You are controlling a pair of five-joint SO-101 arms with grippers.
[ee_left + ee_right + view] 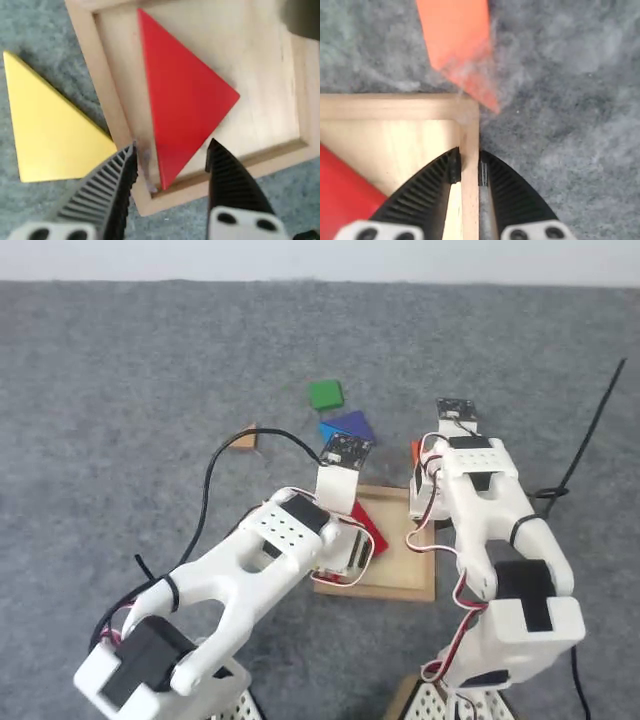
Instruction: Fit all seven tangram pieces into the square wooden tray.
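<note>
Over one corner of the square wooden tray (107, 100), the left gripper (172, 146) hangs spread apart and empty, astride the tip of the flat red triangle (185, 100) lying inside. Opposite, the right gripper (469, 157) is clenched on the tray's rim. A flat yellow triangle (50, 130) and a flat orange piece (457, 35) lie just outside it.

In wooden tray (400, 565): red piece (368, 529); beyond tray: green square (325, 394), blue piece (349, 427).
</note>
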